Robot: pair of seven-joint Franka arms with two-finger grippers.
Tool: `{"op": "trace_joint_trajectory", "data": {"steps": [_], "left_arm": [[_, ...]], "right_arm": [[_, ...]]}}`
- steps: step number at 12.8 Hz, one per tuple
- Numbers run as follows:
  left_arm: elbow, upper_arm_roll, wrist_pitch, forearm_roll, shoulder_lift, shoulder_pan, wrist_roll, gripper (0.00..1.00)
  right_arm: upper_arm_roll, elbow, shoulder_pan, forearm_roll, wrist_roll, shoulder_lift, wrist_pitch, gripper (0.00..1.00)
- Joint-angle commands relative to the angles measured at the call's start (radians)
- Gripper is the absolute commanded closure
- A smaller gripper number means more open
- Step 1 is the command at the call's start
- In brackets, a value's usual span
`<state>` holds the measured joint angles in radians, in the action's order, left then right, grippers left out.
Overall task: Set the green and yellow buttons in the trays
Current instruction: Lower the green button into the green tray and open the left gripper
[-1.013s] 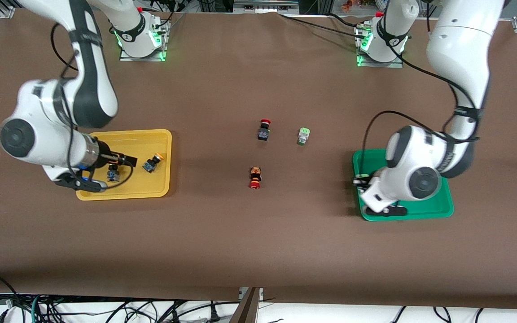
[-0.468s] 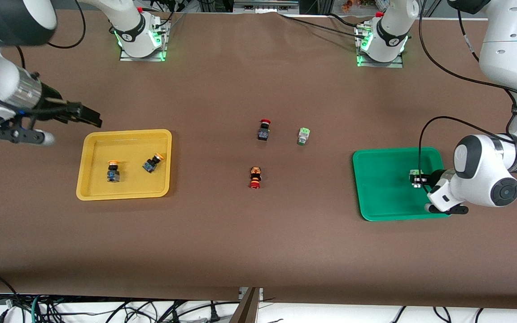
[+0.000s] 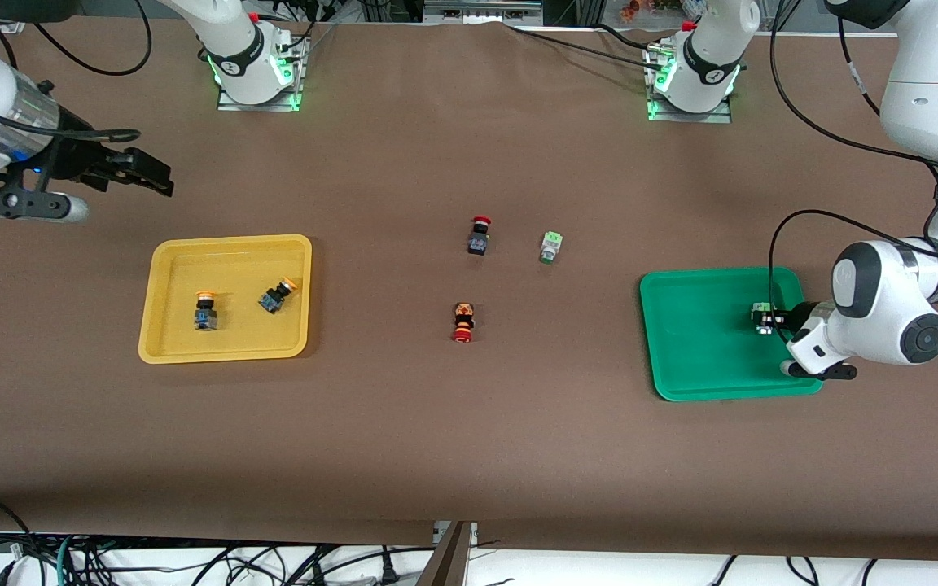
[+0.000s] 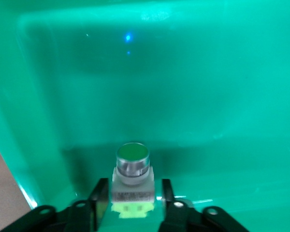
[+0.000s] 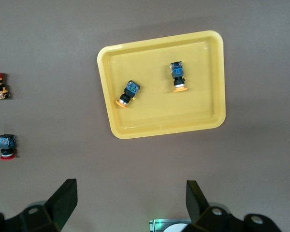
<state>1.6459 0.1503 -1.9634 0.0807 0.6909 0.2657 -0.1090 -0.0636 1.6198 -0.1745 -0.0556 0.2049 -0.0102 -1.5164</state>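
Note:
A green button (image 3: 760,316) rests in the green tray (image 3: 697,366), near the left arm's end of it. My left gripper (image 3: 767,319) is low around it. In the left wrist view the button (image 4: 132,169) sits between the fingers of that gripper (image 4: 132,193), which is open, with a gap at one side. A second green button (image 3: 550,247) lies mid-table. Two yellow buttons (image 3: 205,312) (image 3: 278,295) lie in the yellow tray (image 3: 233,264). My right gripper (image 3: 155,175) hangs open and empty over bare table beside that tray.
Two red-capped black switches (image 3: 479,236) (image 3: 463,322) lie mid-table, near the loose green button. The right wrist view looks down on the yellow tray (image 5: 203,121) with both yellow buttons (image 5: 127,94) (image 5: 178,76) in it.
My left gripper carried the green button across the green tray toward its own end, and its fingers have parted from it. My right gripper left the yellow tray and rose away.

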Motion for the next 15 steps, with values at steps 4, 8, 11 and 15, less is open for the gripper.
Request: {"op": "trace_joint_trajectory", "data": {"steps": [4,8,11,15], "left_arm": [[-0.049,0.154,0.138,0.001,-0.056,-0.022,0.156,0.00],[-0.032,0.325,0.115,0.001,-0.033,-0.089,0.464,0.00],[0.014,0.327,0.052,-0.002,-0.011,-0.196,0.554,0.00],[0.097,0.327,-0.042,-0.001,-0.013,-0.313,0.629,0.00]], "right_arm": [[0.064,-0.047,0.078,0.016,-0.016,0.010,0.022,0.01],[0.062,-0.115,0.084,0.016,-0.024,-0.010,0.015,0.01],[0.062,-0.123,0.089,0.057,-0.019,-0.030,-0.005,0.01],[0.062,-0.123,0.090,0.051,-0.012,-0.031,-0.019,0.01]]}}
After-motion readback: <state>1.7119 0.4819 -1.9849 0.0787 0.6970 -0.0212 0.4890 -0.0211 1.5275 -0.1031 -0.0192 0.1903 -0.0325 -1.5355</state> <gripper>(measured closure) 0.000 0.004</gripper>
